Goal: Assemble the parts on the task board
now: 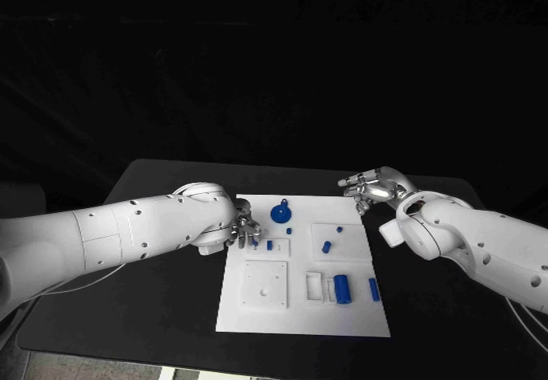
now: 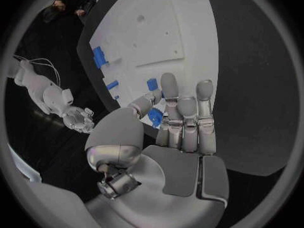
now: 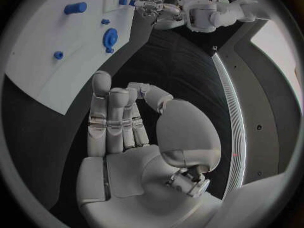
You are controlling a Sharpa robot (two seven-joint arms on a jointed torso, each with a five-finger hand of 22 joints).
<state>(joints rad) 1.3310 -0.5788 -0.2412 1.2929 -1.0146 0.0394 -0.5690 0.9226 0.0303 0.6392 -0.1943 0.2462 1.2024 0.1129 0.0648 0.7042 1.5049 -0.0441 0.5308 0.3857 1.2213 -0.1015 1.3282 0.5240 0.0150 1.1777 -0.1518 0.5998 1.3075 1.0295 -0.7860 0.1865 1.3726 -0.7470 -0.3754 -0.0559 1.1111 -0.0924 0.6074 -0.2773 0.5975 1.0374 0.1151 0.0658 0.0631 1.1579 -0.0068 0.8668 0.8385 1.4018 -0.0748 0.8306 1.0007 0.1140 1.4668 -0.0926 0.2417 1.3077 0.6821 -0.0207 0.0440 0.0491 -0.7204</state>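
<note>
While lying flat at the centre of the black table point(image 1: 171, 317), task board point(image 1: 302, 317) carrying blue parts: round disc part point(image 1: 281, 214) at about 11 o'clock on the plate, short peg point(image 1: 327, 247) near centre, large cylinder point(image 1: 341, 288) and slim bar point(image 1: 374, 290) toward 4 o'clock, tiny peg point(image 1: 269, 245) at 9 o'clock. Hovering over the board's 9 o'clock edge, left hand point(image 1: 243, 232), fingers straight and side by side, holding a small blue part at the fingertips. Hanging off the board's 1 o'clock corner, above bare table, right hand point(image 1: 367, 188), fingers extended close together, palm empty.
</note>
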